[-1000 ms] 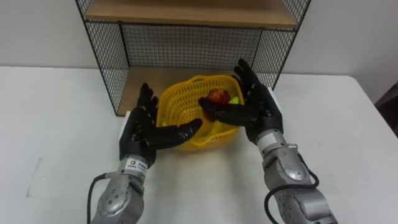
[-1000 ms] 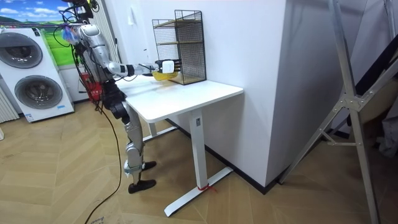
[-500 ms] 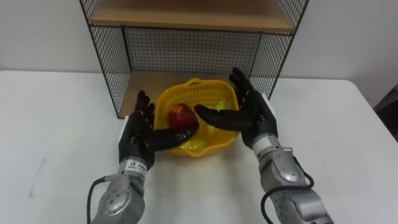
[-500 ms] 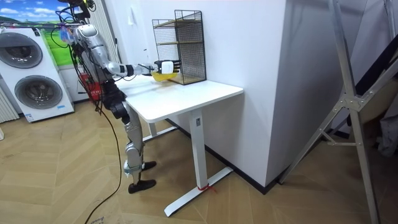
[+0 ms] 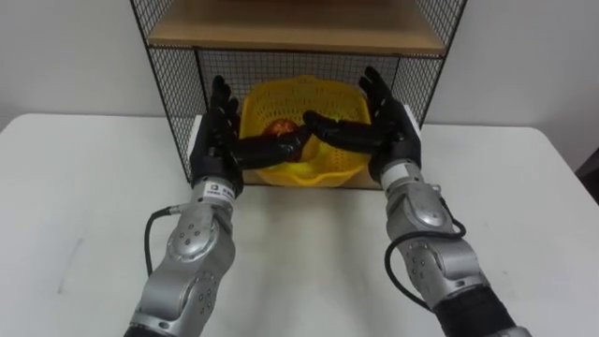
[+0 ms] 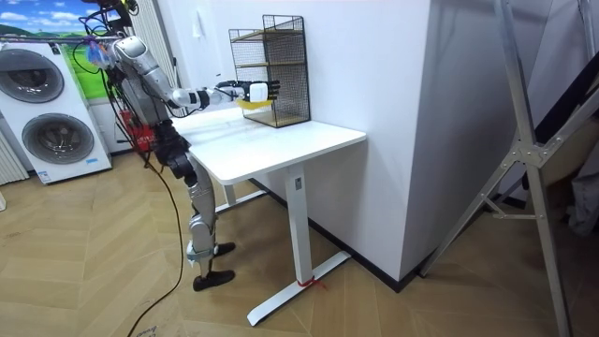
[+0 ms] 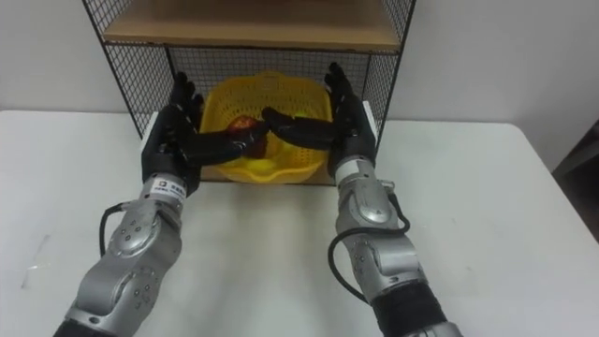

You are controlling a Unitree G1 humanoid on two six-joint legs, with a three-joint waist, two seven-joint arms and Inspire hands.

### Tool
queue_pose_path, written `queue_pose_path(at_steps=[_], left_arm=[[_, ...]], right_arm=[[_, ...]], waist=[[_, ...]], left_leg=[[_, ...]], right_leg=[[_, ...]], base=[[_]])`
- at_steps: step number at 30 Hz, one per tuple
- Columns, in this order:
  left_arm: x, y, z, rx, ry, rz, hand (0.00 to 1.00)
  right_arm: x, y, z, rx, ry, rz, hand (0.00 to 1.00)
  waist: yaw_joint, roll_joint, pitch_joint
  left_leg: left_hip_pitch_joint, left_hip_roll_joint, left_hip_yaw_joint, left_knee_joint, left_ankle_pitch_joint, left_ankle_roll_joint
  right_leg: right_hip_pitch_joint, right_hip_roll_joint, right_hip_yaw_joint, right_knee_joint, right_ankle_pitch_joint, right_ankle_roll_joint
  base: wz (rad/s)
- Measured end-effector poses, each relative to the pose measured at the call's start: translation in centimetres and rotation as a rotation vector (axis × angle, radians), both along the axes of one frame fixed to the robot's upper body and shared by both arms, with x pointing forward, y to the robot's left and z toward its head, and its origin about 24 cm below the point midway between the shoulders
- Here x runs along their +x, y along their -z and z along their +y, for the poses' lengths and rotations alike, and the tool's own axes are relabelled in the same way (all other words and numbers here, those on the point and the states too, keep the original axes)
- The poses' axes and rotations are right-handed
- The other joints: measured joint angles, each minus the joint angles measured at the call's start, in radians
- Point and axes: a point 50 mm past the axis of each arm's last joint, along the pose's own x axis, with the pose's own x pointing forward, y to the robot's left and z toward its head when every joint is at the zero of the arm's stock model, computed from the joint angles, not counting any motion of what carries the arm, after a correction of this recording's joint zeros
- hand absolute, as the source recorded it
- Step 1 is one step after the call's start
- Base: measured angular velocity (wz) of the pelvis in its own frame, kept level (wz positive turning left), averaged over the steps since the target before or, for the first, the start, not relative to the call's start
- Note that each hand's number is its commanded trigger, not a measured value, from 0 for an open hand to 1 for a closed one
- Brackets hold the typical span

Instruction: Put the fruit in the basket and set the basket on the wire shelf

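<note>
In the lower compartment of the wire shelf [image 5: 178,89], a yellow basket [image 5: 304,98] is seen, tipped so that its opening faces the camera. It is flanked by both hands: the left robot hand [image 5: 218,140] is laid against its left side and the right robot hand [image 5: 391,131] against its right side. Both are released rather than clenched. The fingers are held straight and pointed upward, while the thumbs are stretched inward across the basket's front rim until their tips nearly meet. The basket is thus pressed between two flat palms and is not gripped by curled fingers. A red fruit [image 5: 280,128] is seen inside the basket, just behind the thumbs. Lower in the basket a paler yellow-green shape is glimpsed, but what it is cannot be told. Whether the basket's base is resting on the shelf's bottom board cannot be told either. A wooden board [image 5: 290,26] is fitted directly above the compartment. The shelf is placed at the back of the white bench [image 5: 75,197], against the wall. In the room view the robot is shown standing at the bench's end on the room view's left, both arms stretched out towards the shelf, with washing machines [image 6: 51,112] behind it.
</note>
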Motion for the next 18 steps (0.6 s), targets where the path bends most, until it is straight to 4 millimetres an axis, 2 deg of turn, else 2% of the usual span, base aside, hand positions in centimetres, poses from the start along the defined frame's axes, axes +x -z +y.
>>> queue_pose_path(at_steps=[3, 6, 11, 18], left_arm=[[0.4, -0.2, 0.0, 0.019, 0.004, 0.010, 0.00], [1.1, -1.0, -0.2, 0.039, 0.009, 0.000, 0.00], [1.7, -2.1, -0.7, 0.068, 0.020, -0.037, 0.00], [1.7, -1.6, -1.0, 0.081, 0.014, 0.028, 0.00]], right_arm=[[0.1, 0.2, 0.0, 0.013, 0.006, 0.022, 0.00], [0.6, 0.1, 0.2, 0.016, 0.018, 0.038, 0.00], [0.9, 0.2, 0.1, 0.046, 0.053, 0.069, 0.00], [0.9, 0.8, 0.0, 0.068, 0.077, 0.134, 0.00]], waist=[[-0.003, 0.003, 0.0017], [-0.007, 0.016, 0.0093], [-0.007, 0.023, 0.0092], [-0.011, 0.027, 0.0060]], left_leg=[[0.000, 0.000, -0.001, 0.000, 0.000, 0.000], [0.006, 0.000, -0.002, 0.000, 0.000, 0.000], [0.010, -0.002, -0.005, -0.012, 0.007, 0.001], [0.011, -0.002, -0.002, -0.011, 0.008, 0.001]], right_leg=[[0.001, 0.001, 0.000, 0.000, 0.000, 0.000], [0.008, 0.000, 0.000, -0.003, 0.000, 0.000], [0.012, 0.001, 0.000, -0.014, 0.005, 0.002], [0.009, 0.001, 0.001, -0.014, 0.007, -0.001]], base=[[0.00], [0.00], [0.01], [0.00]])
